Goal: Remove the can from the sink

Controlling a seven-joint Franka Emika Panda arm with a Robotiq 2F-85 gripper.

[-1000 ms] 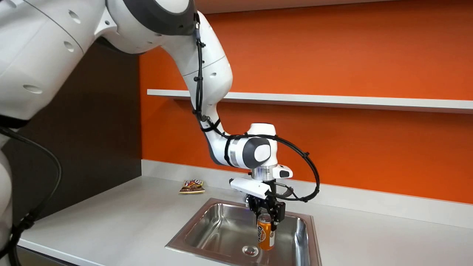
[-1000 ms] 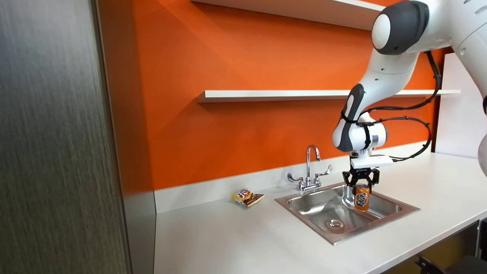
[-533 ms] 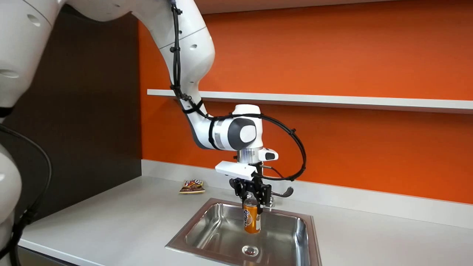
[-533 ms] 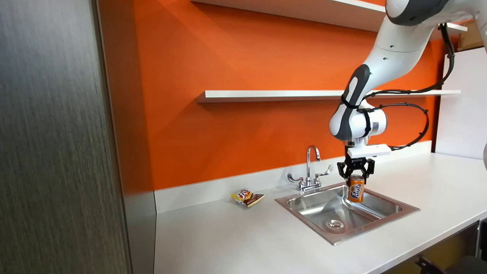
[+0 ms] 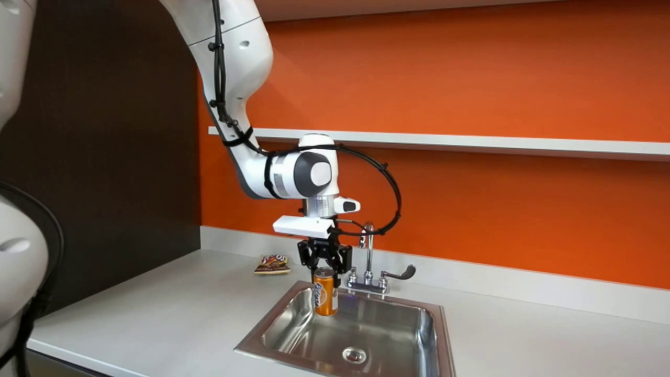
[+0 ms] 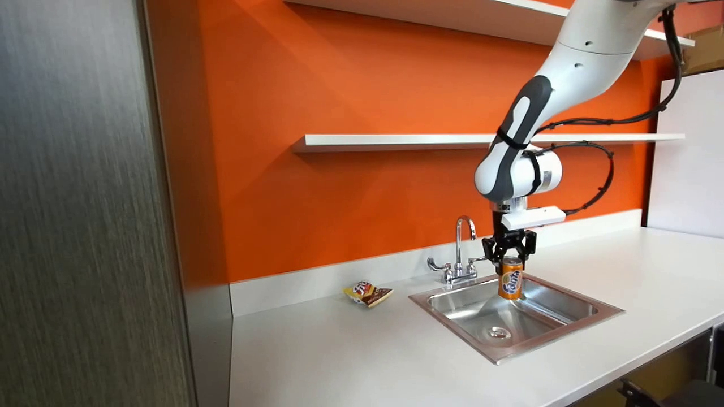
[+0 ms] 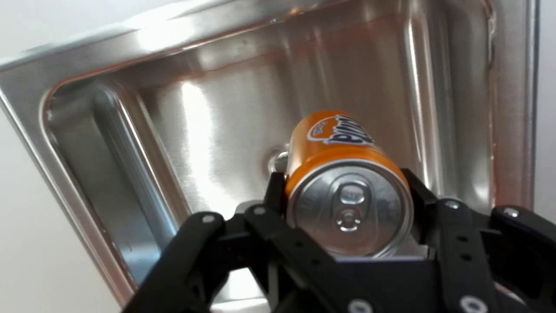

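The orange can (image 5: 325, 299) is held roughly upright above the basin, near the sink's back left in an exterior view. It also shows in an exterior view (image 6: 511, 284) and in the wrist view (image 7: 330, 137), where its silver lid and pull tab face the camera. My black gripper (image 5: 325, 279) is shut on the can's upper part, with one finger on each side; the gripper also shows in an exterior view (image 6: 511, 268) and in the wrist view (image 7: 345, 191). The metal sink (image 5: 268, 323) is under the can; its rim shows in the wrist view (image 7: 26, 104).
A faucet (image 6: 459, 249) with two handles stands at the back of the sink, close to the gripper. A small snack bag (image 5: 272, 264) lies on the counter (image 5: 172, 309) left of the sink. A white shelf (image 5: 471, 141) runs along the orange wall.
My gripper has risen with the can in it and moved left in both exterior views. The can has gone from low in the basin to higher above it. The faucet now shows beside the gripper.
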